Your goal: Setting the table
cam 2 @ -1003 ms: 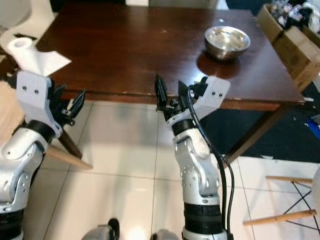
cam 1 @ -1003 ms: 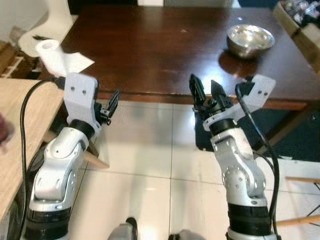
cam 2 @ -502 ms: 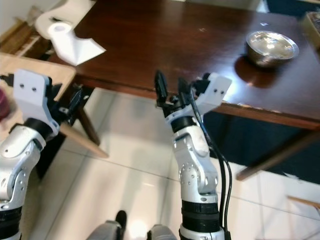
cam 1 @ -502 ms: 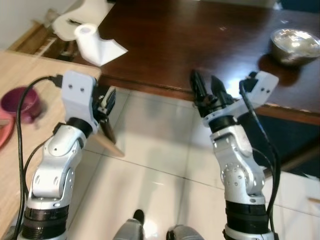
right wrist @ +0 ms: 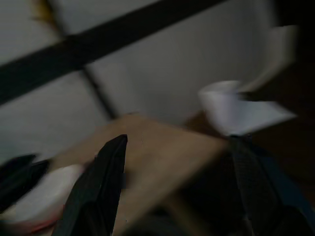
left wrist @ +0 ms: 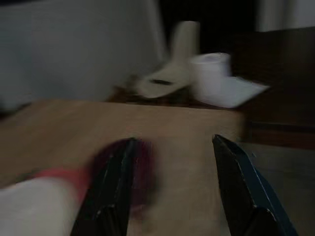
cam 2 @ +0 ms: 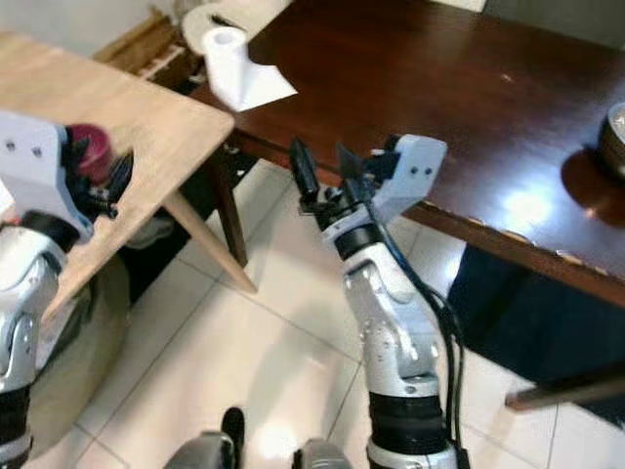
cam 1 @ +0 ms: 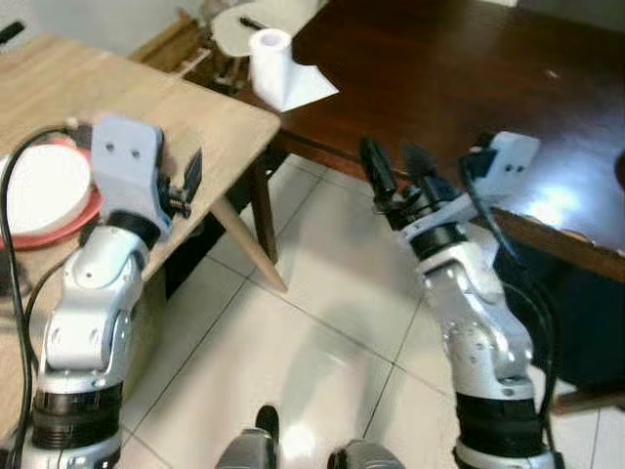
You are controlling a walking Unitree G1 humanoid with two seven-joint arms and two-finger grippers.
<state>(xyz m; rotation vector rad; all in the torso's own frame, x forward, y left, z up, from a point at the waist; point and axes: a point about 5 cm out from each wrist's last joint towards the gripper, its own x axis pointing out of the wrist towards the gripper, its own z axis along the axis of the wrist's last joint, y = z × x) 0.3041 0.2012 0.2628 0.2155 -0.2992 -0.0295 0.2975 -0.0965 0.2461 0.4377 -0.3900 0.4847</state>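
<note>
You're early in the job, by the look of it: the dark wooden tabletop [cam 2: 410, 68] carries a roll of paper towel [cam 2: 227, 61] at its near corner and the rim of a metal bowl [cam 2: 615, 137] far along to the right, and no place is laid on it. Your dishes sit on the light wooden tabletop [cam 1: 146, 107] to your left: a white bowl on a red plate [cam 1: 44, 191] and a dark red cup [cam 2: 88, 149] beside them. Your left end effector [cam 1: 192, 178] hovers just above that light tabletop near the dishes, fingers apart, holding nothing. Your right end effector [cam 1: 398, 176] hangs over the tiled floor [cam 1: 293, 352] between the two tabletops, spread wide and empty too. Judging from this, every piece remains to be fetched and carried across.
</note>
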